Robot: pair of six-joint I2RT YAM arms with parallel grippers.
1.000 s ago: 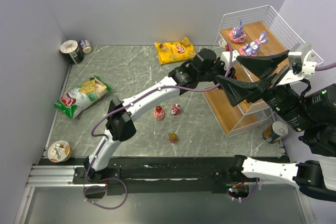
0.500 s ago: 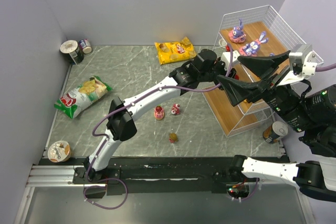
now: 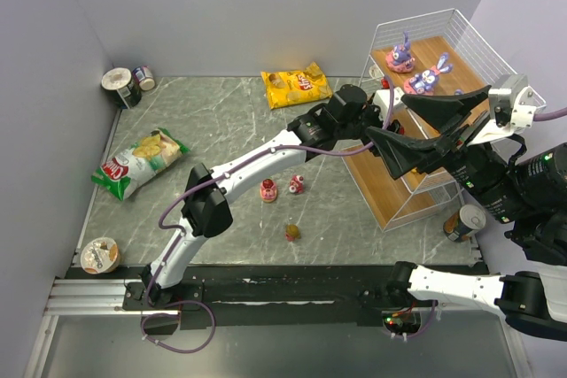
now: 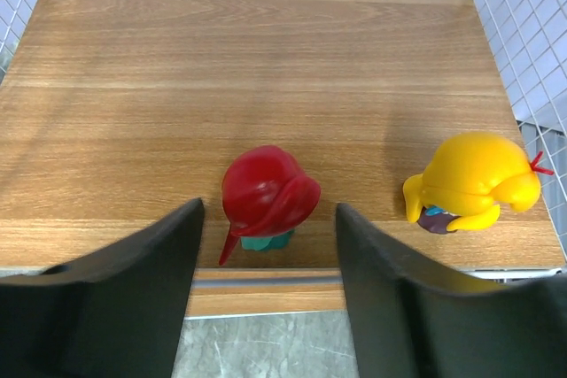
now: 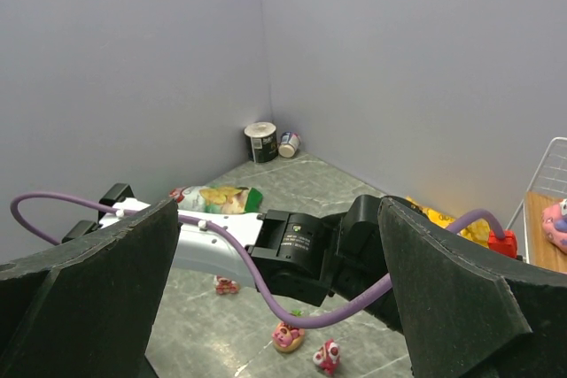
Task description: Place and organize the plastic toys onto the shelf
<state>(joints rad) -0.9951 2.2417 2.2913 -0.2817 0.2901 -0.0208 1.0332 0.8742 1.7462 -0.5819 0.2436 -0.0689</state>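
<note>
Shelf (image 3: 447, 46) boards half hidden behind right end effector (image 5: 279, 210), left end effector (image 4: 270, 219) spread around red toy (image 4: 266, 192), not touching, right spread wide, empty.

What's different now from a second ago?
The left arm's elbow shifted slightly. The left gripper now stands open around the red toy on the shelf, not touching it. The right gripper, table toys and bags stayed put.

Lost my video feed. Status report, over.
Left gripper open, astride red toy on shelf board, not touching. Right gripper open, empty, aloft. Yellow toy stands close beside it; three toys wait on table.
</note>
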